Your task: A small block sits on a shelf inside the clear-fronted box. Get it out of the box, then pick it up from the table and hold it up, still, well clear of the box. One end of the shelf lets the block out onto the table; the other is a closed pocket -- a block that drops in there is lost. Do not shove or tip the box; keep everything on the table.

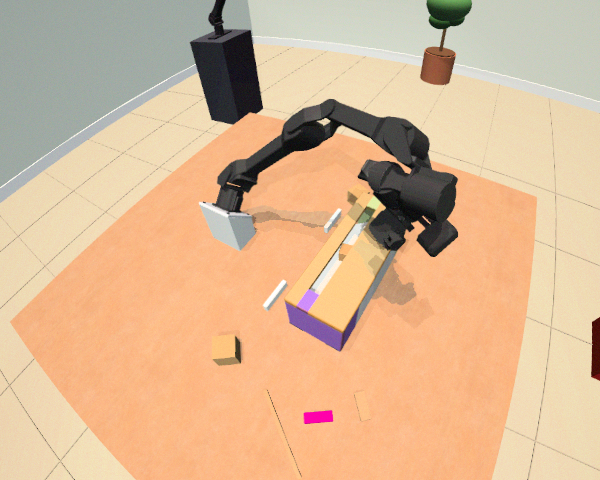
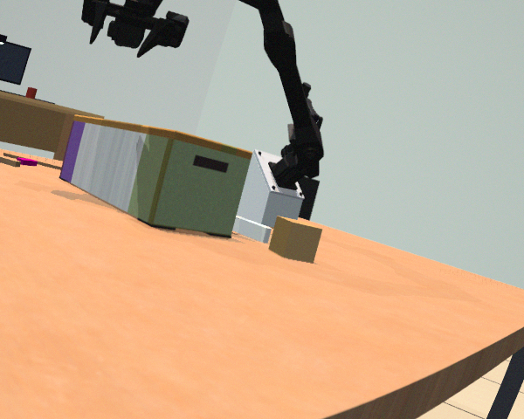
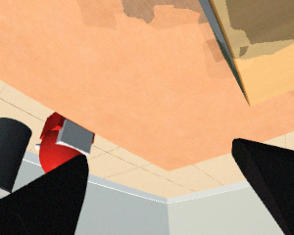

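Nothing sits in the claw (image 2: 120, 43), spread wide above the box (image 2: 162, 180).

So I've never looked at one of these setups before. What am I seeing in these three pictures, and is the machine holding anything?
It is a single black jointed arm bolted to a grey base on an orange table. One picture looks down from above, one looks from low at the table's edge, and one is from a camera on the arm's wrist.

On the table lies a long box with a purple end and a green end. A tan cube, a pink strip and two small white bars lie near it.

The end effector hangs high above the box, fingers spread wide, holding nothing. The small block cannot be clearly made out inside the box.
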`<state>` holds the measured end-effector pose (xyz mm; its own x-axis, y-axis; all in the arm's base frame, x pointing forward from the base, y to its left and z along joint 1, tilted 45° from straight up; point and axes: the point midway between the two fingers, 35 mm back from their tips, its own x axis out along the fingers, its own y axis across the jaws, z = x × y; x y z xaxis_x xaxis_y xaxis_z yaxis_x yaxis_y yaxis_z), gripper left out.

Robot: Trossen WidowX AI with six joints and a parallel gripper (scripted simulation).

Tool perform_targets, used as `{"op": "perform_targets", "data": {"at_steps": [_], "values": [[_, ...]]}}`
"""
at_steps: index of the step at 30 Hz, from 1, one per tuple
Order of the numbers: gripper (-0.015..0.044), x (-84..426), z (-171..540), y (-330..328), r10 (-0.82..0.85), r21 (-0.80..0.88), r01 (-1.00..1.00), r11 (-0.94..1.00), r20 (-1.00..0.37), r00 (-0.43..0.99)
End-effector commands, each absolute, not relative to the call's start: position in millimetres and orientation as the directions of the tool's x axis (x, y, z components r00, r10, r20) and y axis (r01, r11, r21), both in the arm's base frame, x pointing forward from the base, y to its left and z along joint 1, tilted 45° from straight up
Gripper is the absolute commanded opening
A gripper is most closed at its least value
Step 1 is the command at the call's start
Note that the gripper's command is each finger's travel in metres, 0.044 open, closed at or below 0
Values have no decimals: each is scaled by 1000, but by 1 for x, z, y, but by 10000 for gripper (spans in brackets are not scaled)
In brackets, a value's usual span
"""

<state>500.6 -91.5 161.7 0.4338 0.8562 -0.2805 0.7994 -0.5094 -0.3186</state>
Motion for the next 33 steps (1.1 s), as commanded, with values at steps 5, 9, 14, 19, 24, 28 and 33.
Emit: {"op": "perform_targets", "data": {"at_steps": [5,9,14,19,24,28,33], "values": [[400,472,131,-98,844,-221,843,-491,-360,398],[400,430,99,-101,841,-125,902,-413,-431,326],[400,374,72,-96,853,-35,965,-261,-477,213],[400,332,60,-88,868,20,991,-131,-481,124],[400,307,55,-82,878,52,997,-54,-473,72],[400,307,55,-82,878,52,997,-54,-473,72],[400,307,55,-81,878,52,997,-54,-473,72]]}}
